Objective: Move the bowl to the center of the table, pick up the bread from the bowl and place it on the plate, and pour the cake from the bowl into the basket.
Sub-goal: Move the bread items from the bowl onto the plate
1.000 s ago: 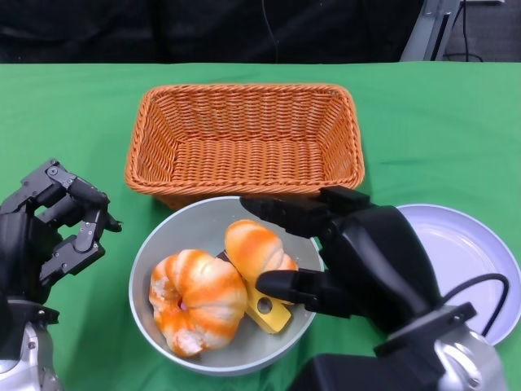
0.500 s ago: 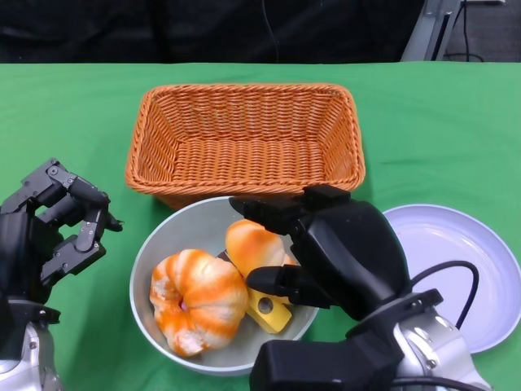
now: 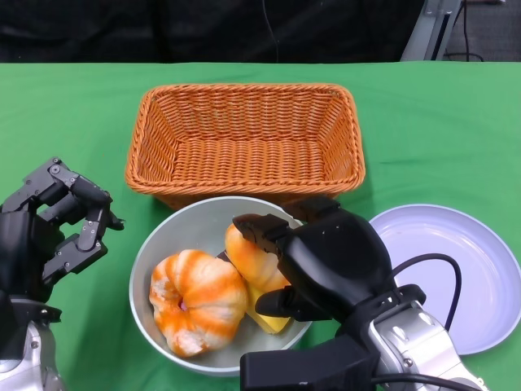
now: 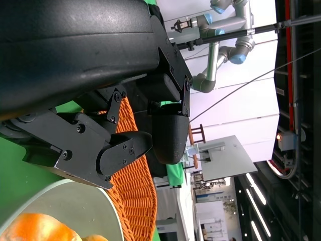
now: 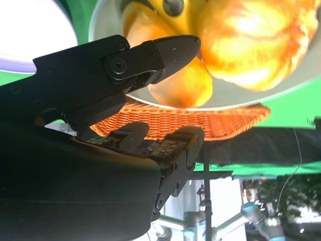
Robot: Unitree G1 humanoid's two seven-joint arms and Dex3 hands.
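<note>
A grey bowl point(image 3: 159, 244) sits in front of the basket near the table's front edge. It holds an oblong orange bread roll point(image 3: 248, 248), a round orange-and-white striped bun point(image 3: 195, 297) and a yellow cake wedge point(image 3: 267, 319). My right hand point(image 3: 326, 261) is over the bowl's right side, one finger at the far end of the roll and the thumb low beside the wedge. In the right wrist view the roll point(image 5: 183, 83) lies between the spread fingers of that hand point(image 5: 100, 125), with a gap on one side. My left hand point(image 3: 53, 224) hovers closed to the left of the bowl.
An orange wicker basket point(image 3: 244, 102) stands just behind the bowl, its near wall almost touching the rim. A white plate point(image 3: 464, 277) lies at the right, partly behind my right forearm. Green cloth covers the table.
My right hand has moved left over the bowl, its fingers coming around the roll, and more of the plate shows. The roll and my left hand have not moved.
</note>
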